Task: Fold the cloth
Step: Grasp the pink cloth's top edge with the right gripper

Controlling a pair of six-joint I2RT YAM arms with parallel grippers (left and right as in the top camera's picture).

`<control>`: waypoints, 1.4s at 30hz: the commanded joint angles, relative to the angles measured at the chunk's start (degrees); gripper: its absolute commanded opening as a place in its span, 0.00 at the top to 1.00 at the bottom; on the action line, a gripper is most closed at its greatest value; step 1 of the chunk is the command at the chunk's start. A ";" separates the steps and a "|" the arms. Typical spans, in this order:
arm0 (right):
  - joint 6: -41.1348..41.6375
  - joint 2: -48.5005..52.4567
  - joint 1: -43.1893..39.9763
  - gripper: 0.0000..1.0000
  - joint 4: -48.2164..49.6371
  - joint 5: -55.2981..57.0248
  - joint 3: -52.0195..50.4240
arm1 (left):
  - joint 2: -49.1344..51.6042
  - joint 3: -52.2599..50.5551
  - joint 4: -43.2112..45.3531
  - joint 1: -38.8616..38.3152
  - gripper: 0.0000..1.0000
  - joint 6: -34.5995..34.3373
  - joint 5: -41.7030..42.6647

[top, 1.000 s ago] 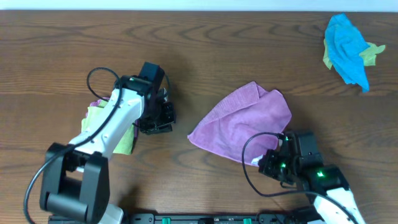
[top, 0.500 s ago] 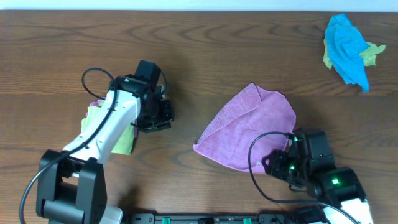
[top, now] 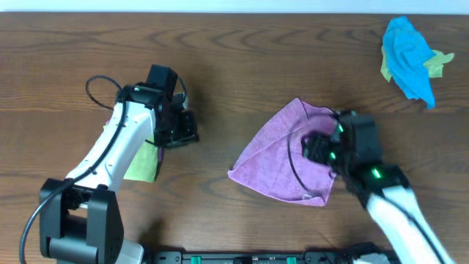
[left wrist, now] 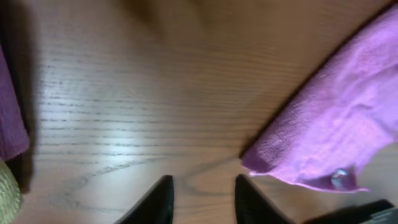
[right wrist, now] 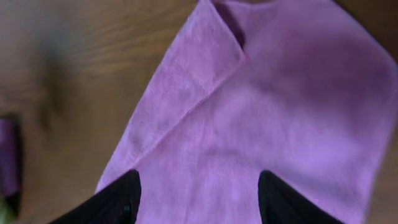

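The purple cloth (top: 278, 158) lies on the wooden table right of centre, folded into a rough triangle with one flap doubled over. My right gripper (top: 314, 147) hovers over its right half. In the right wrist view the right gripper (right wrist: 199, 175) stands wide open, with the cloth (right wrist: 273, 106) spread beneath and nothing between the fingers. My left gripper (top: 187, 130) is over bare wood left of the cloth. In the left wrist view the left gripper (left wrist: 203, 180) is open and empty, and the cloth's corner (left wrist: 323, 143) lies just to the right of it.
A crumpled blue and yellow cloth (top: 410, 59) sits at the far right corner. A yellow-green cloth (top: 143, 165) lies under the left arm, with a darker purple piece (left wrist: 11, 118) beside it. The table's front edge runs along the bottom.
The right arm has swung from the cloth's front corner up over its right half, and its jaws have opened. The left gripper drifted left and back and opened. The cloth has slid slightly to the right.
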 commanded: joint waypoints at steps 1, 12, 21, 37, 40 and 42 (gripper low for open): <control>-2.38 10.21 -0.90 0.36 5.35 -2.14 1.25 | -0.90 4.44 -1.36 0.31 0.59 4.26 1.14; -5.68 29.46 -1.18 0.36 13.35 -1.16 11.82 | -0.90 12.70 -6.27 0.31 0.55 7.37 1.11; -6.97 30.99 -3.56 0.46 16.44 1.11 11.85 | -0.90 12.85 -6.25 0.31 0.55 7.37 1.11; -7.96 36.04 -5.14 0.50 21.55 -0.76 11.85 | -0.90 12.85 -6.25 0.31 0.54 7.34 1.38; -7.72 36.85 -5.11 0.51 22.29 -1.64 11.85 | -0.90 12.85 -6.21 0.31 0.54 7.34 1.38; -7.50 36.92 -5.11 0.51 22.51 -2.25 11.85 | -0.90 12.85 -6.16 0.31 0.54 7.34 1.36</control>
